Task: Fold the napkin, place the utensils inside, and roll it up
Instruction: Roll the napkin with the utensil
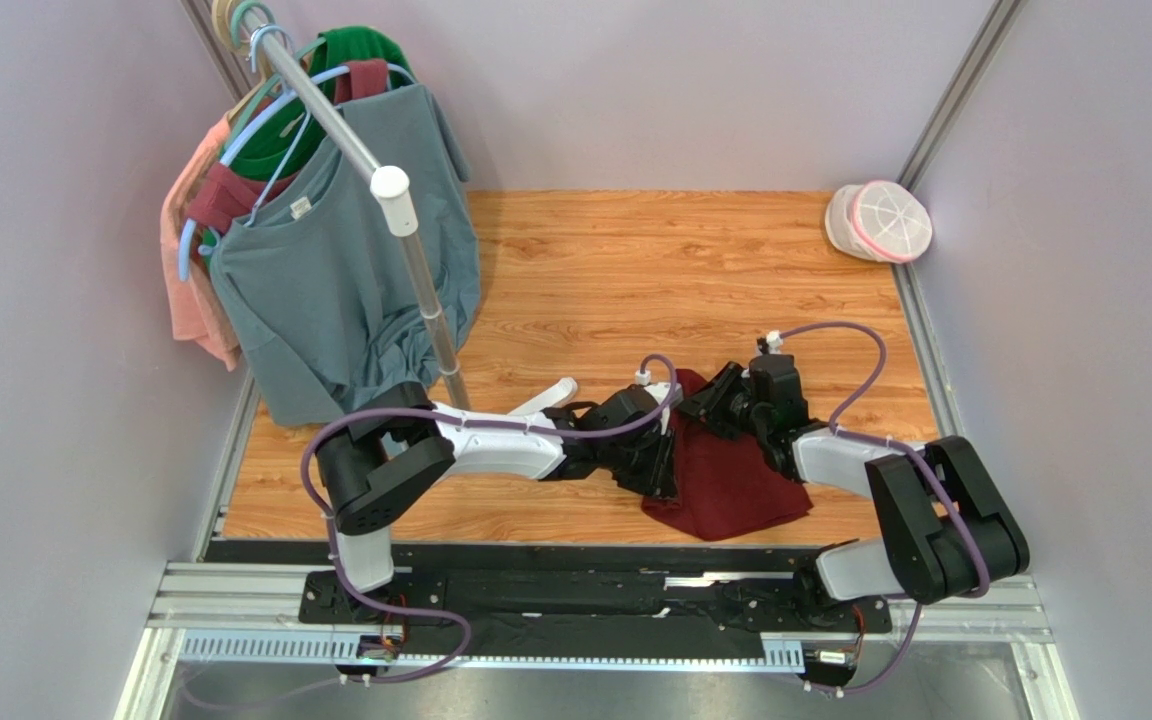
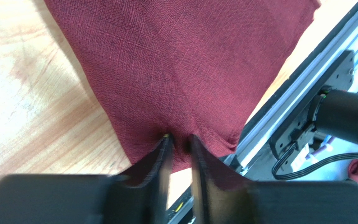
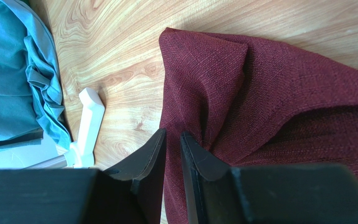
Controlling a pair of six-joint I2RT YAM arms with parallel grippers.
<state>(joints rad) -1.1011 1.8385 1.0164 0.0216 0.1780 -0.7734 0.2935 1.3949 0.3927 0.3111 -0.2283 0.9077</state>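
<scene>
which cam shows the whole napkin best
Top external: nearly the whole napkin shows, only its left edge and upper right part are covered. The wrist views each show just a close patch, pinched by the left gripper and the right gripper.

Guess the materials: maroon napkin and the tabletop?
napkin: coarse woven cloth, linen-like, matte; the open weave and soft creases show it.
tabletop: wood-grain surface with a slight sheen, likely laminate or veneer; solid wood can't be ruled out.
</scene>
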